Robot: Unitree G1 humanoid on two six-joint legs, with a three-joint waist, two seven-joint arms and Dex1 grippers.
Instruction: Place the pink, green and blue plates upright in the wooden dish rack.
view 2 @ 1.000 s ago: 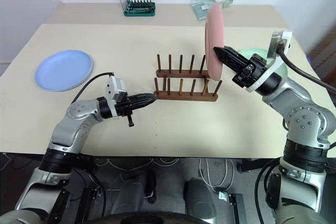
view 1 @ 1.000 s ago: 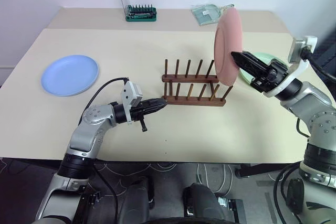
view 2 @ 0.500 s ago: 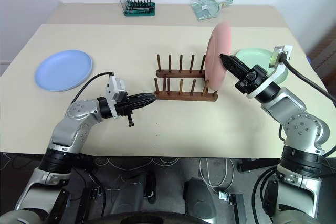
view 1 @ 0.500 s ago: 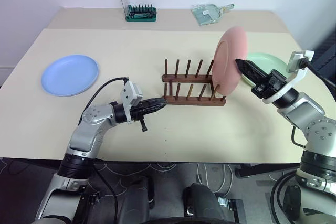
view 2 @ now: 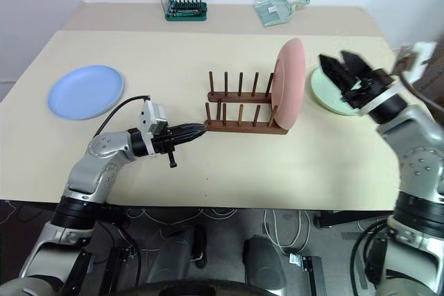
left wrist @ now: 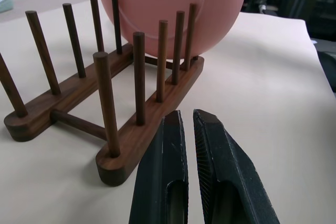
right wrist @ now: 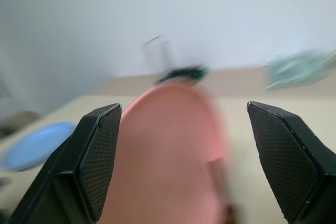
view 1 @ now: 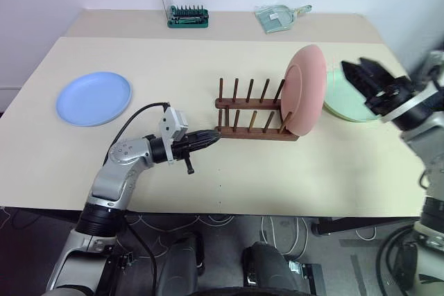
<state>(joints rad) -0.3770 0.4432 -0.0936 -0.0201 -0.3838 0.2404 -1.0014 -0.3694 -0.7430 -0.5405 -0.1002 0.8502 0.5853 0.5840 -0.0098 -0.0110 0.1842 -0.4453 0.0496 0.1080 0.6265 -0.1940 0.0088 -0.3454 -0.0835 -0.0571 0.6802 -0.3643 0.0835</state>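
Observation:
The pink plate (view 1: 305,90) stands upright at the right end of the dark wooden dish rack (view 1: 251,111) in the middle of the table. My right gripper (view 1: 369,79) hangs open to the right of the plate, clear of it, over the green plate (view 1: 345,100), which lies flat. The blue plate (view 1: 93,98) lies flat at the far left. My left gripper (view 1: 216,136) is shut and empty, its tips right at the rack's left end (left wrist: 113,166). In the left wrist view the pink plate (left wrist: 168,3) sits between the far pegs.
A green screwdriver-bit case (view 1: 186,16) with its clear lid up and a clear packet (view 1: 277,16) lie on the back table. The cream table (view 1: 208,178) has bare room in front of the rack.
My right gripper set the pink plate down into the rack's right end, opened, and drew back to the right. The left arm stayed still.

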